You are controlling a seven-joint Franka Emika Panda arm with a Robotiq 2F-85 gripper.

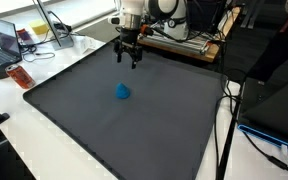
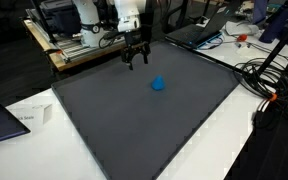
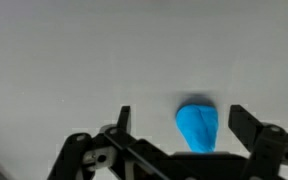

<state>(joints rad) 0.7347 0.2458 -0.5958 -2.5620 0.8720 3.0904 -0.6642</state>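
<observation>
While my gripper [image 1: 130, 63] hangs with jaws spread wide and empty above the dark grey flat mat [image 1: 74, 115], the small blue rounded lump [image 1: 122, 92] lies untouched on that mat at my twelve o'clock: grasp not yet begun.

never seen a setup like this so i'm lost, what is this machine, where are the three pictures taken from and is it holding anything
This is a robot arm with a two-fingered gripper at its end. Two pictures come from cameras outside the robot, viewing the same table from different places. The third comes from a camera on the wrist, looking past the fingers. A dark grey mat covers much of the table. On it lies one small blue object; what it is I cannot tell. The gripper hangs above the mat, open, holding nothing, apart from the blue object.
</observation>
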